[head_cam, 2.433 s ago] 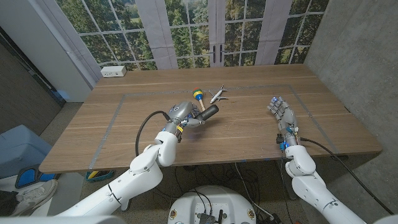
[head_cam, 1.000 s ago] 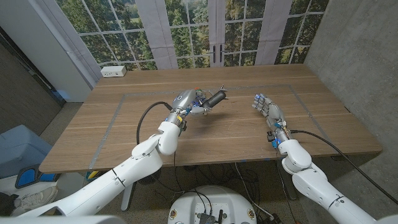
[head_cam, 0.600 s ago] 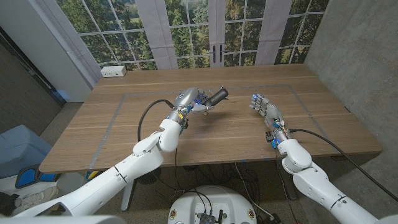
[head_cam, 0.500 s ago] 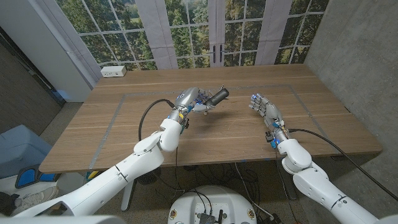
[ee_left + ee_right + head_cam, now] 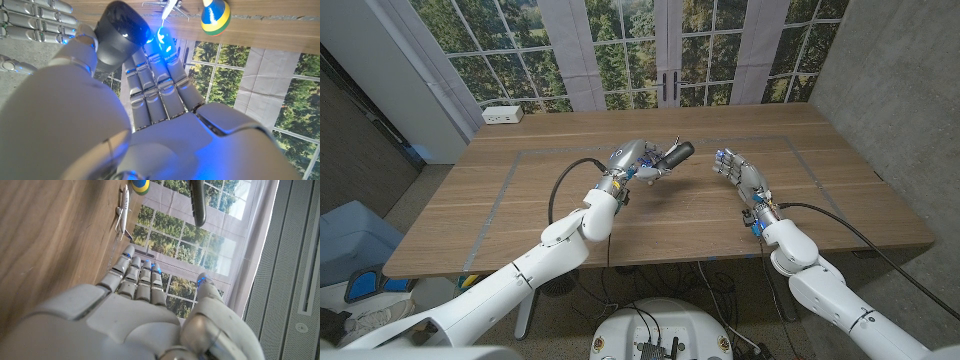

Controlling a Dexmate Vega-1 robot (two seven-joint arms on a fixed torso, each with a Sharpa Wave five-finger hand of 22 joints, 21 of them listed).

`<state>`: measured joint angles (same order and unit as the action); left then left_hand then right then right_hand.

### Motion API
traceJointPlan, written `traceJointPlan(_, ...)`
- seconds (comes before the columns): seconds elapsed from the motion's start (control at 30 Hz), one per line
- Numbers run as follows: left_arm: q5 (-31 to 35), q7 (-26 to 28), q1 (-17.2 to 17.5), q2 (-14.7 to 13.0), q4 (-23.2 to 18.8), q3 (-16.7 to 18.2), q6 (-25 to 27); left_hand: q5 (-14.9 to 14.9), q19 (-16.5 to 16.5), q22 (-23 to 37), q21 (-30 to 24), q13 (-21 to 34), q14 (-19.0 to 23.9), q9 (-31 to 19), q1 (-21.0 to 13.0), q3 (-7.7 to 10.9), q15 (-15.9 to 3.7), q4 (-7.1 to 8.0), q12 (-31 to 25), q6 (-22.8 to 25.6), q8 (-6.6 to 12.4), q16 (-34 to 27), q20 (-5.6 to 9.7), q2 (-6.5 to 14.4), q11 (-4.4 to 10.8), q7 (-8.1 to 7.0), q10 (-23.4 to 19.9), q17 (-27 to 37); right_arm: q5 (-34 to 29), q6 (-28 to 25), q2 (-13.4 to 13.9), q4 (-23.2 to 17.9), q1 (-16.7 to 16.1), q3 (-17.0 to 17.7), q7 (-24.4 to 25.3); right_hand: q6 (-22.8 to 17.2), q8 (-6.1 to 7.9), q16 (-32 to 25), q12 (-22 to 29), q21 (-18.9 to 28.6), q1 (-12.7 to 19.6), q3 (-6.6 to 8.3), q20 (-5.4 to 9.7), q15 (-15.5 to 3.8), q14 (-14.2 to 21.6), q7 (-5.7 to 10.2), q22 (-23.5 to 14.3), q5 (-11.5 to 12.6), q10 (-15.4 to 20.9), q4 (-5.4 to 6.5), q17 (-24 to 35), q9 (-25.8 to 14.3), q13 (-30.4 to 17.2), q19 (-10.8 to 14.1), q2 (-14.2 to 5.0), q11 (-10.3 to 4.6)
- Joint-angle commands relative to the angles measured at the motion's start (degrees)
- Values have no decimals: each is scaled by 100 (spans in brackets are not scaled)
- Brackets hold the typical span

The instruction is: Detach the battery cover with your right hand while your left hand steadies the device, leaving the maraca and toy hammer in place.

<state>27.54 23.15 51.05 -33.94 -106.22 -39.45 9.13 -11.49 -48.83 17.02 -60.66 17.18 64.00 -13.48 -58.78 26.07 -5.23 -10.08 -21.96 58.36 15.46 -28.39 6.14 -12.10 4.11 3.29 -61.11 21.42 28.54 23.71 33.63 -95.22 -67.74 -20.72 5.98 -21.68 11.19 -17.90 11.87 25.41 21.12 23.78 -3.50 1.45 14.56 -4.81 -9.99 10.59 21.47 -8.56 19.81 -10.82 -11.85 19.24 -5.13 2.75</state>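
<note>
Device, seemingly a dark cylinder, points toward open right robot hand; left robot hand grips it.

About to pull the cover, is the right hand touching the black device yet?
Apart. Head view shows bare table between the open right hand and the black device that the left hand holds.

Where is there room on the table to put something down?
Bare wood spreads along the table's near edge and its left side, up to the white box. It's crowded mid-table around the left hand holding the black device, toward the right hand.
</note>
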Motion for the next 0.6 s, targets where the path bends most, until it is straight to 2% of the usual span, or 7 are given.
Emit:
traceJointPlan(0.03,-17,33,-83,85,162,-69,-165,-43,50,-4,-65,14,658,-9,-1617,4,-843,-10,35,63,-7,-30,547,1548,346,-2,-365,15,105,-95,52,-2,134,-109,-214,-72,42,-26,-2,-22,13,0,-29,-9,54,-11,-26,-12,21,-18,23,-8,-18,60,13,0)
traceJointPlan(0.33,106,152,-84,90,263,-124,-258,-49,78,-17,-118,13,655,-12,-1623,2,-843,-13,50,68,-30,-23,546,1544,361,-7,-370,33,22,-195,109,-140,140,-163,-183,-252,109,-120,60,-49,30,-40,-130,-53,259,-27,-37,-22,158,-26,55,-23,-37,87,35,53)
traceJointPlan(0.6,244,206,-80,94,292,-170,-249,-52,102,-28,-158,23,639,-14,-1625,1,-844,-13,56,75,-45,-7,543,1541,360,-21,-369,38,-115,-291,131,-256,138,-205,-66,-303,127,-170,81,-49,93,-48,-143,-120,351,-22,-45,-21,193,-64,83,-31,-61,137,63,-22)
